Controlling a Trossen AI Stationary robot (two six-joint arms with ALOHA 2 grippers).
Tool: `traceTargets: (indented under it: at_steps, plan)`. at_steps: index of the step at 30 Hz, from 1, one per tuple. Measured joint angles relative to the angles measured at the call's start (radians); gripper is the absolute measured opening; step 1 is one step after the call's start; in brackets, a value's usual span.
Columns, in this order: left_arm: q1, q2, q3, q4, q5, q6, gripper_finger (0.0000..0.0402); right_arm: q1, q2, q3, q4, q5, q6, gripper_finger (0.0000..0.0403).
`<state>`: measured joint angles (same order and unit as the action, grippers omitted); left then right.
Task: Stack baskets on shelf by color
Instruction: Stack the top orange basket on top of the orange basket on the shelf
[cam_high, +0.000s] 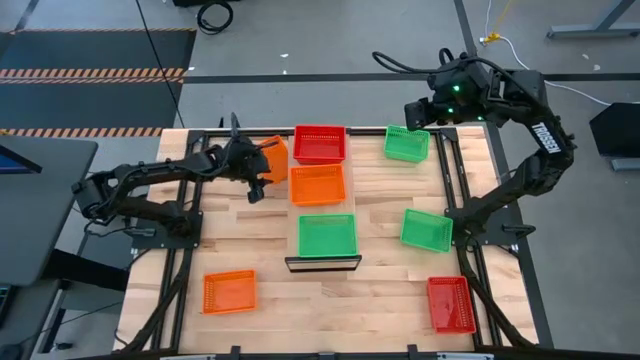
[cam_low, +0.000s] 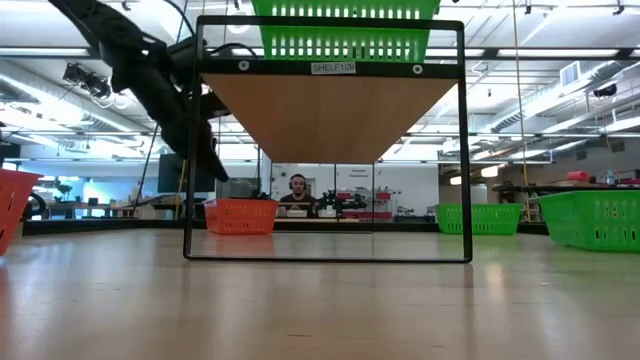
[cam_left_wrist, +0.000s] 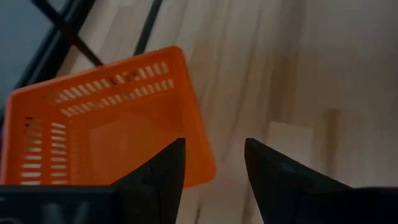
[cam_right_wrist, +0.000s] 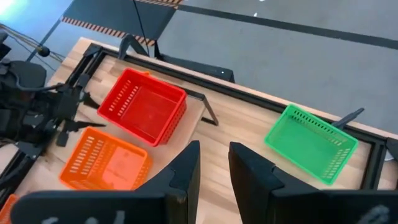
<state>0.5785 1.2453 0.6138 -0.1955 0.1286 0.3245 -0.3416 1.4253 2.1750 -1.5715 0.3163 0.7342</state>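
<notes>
The shelf (cam_high: 350, 205) runs from the table's far side toward the near side. It carries a red basket (cam_high: 320, 143), an orange basket (cam_high: 318, 185) and a green basket (cam_high: 327, 235) in a row. Another orange basket (cam_high: 273, 150) sits flat on the table (cam_low: 240, 215) left of the shelf's far end. My left gripper (cam_high: 255, 172) is open just above it. In the left wrist view one finger (cam_left_wrist: 163, 175) is over the basket's inside (cam_left_wrist: 106, 134) and the other beyond its wall. My right gripper (cam_right_wrist: 214, 168) is open and empty, high over the table's far right.
Loose baskets lie on the table: green ones at the far right (cam_high: 407, 143) and at the right (cam_high: 427, 229), a red one at the near right (cam_high: 450, 303), an orange one at the near left (cam_high: 229, 291). A person (cam_low: 298, 195) sits beyond the table.
</notes>
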Motion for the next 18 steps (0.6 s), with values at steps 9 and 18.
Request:
traceTargets:
  at_steps: [9, 18]
  plan:
    - [-0.003, 0.105, -0.054, 0.141, -0.012, 0.001, 0.0172, 0.006, 0.014, 0.000, 0.000, -0.072, 0.040, 0.0090]
    - [-0.005, 0.195, -0.051, 0.176, -0.060, 0.000, 0.0172, 0.033, 0.013, 0.000, 0.000, -0.074, 0.057, 0.0090]
